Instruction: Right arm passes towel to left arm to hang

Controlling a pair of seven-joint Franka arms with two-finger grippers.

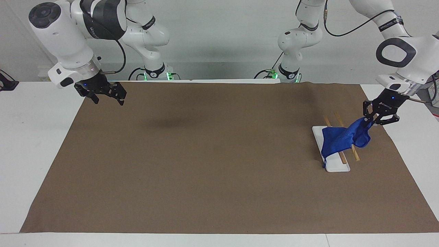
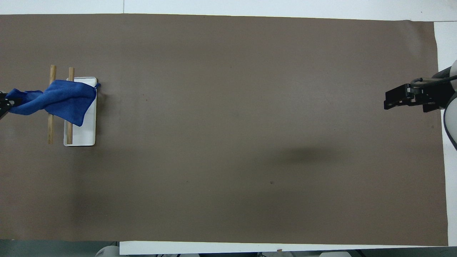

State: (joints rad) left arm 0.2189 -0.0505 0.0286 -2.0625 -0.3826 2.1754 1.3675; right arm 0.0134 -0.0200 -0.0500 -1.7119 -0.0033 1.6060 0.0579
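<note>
The royal-blue towel (image 1: 337, 140) lies draped over a small rack of two wooden rods (image 1: 355, 155) on a white base (image 1: 337, 168), toward the left arm's end of the table. My left gripper (image 1: 371, 120) is shut on one corner of the towel, beside the rack and well above the mat. In the overhead view the towel (image 2: 60, 101) stretches from the rods (image 2: 50, 132) to the left gripper (image 2: 3, 103) at the view's edge. My right gripper (image 1: 104, 96) is open and empty, and waits raised over the mat's edge at the right arm's end; it also shows in the overhead view (image 2: 392, 101).
A brown mat (image 1: 205, 164) covers most of the white table (image 1: 31, 144). The rack's white base (image 2: 84, 137) is the only other thing on the mat.
</note>
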